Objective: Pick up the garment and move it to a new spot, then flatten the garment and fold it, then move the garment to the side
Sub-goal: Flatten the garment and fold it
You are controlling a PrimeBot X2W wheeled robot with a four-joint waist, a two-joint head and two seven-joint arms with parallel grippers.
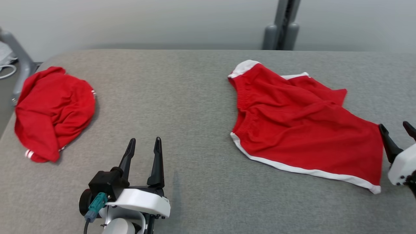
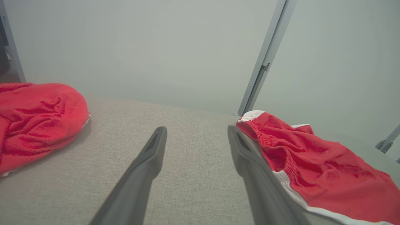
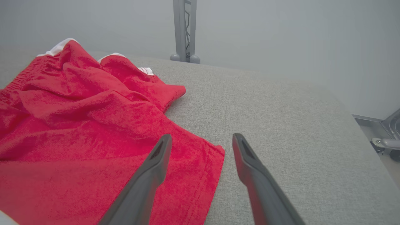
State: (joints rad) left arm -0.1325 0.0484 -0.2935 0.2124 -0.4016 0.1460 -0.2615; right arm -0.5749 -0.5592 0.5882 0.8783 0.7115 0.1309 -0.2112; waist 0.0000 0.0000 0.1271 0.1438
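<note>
soft, even light from above, no glare. faint shadows lie right of the left gripper (image 1: pixel 145 140) and the crumpled red cloth (image 1: pixel 52 110). wrist views look hazy.

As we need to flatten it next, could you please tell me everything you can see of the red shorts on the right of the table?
The red shorts look like soft knit fabric, with white trim at the edges and a gathered elastic waistband at the left. They lie loosely spread but wrinkled, an upper layer folded over, on the grey table. The open right gripper is at their right hem, holding nothing.
</note>
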